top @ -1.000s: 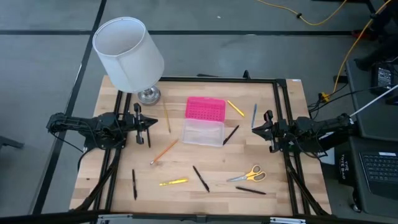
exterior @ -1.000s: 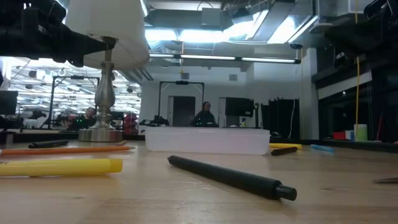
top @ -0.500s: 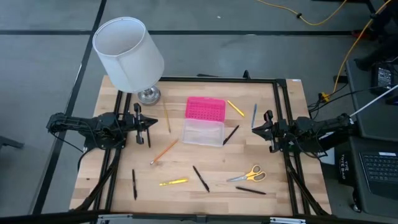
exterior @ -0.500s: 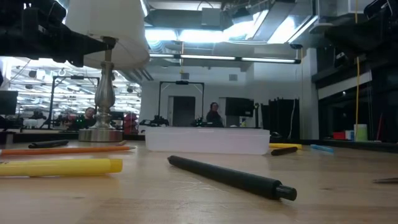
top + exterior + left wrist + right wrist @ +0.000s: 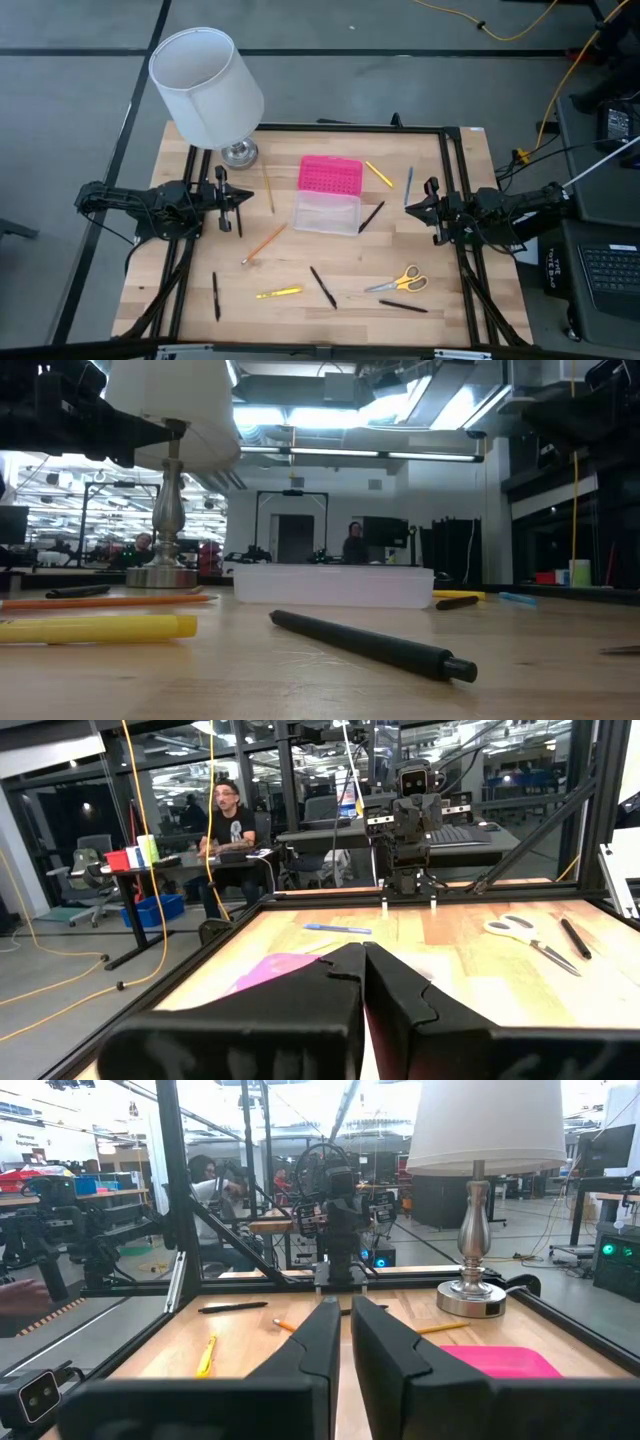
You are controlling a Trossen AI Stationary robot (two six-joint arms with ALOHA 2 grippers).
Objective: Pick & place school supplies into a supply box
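Counting supplies: ten pens and pencils (one scissors (image 5: 397, 281)) scattered.

Open desk (image 5: 460, 300) lies between the two arms around the supply box (image 5: 327, 195), broken only by scattered pens and scissors (image 5: 397, 281), while the tall lamp (image 5: 207, 87) blocks the far left corner.

Only the bg person (image 5: 354, 544) walked rightward; table unchanged.
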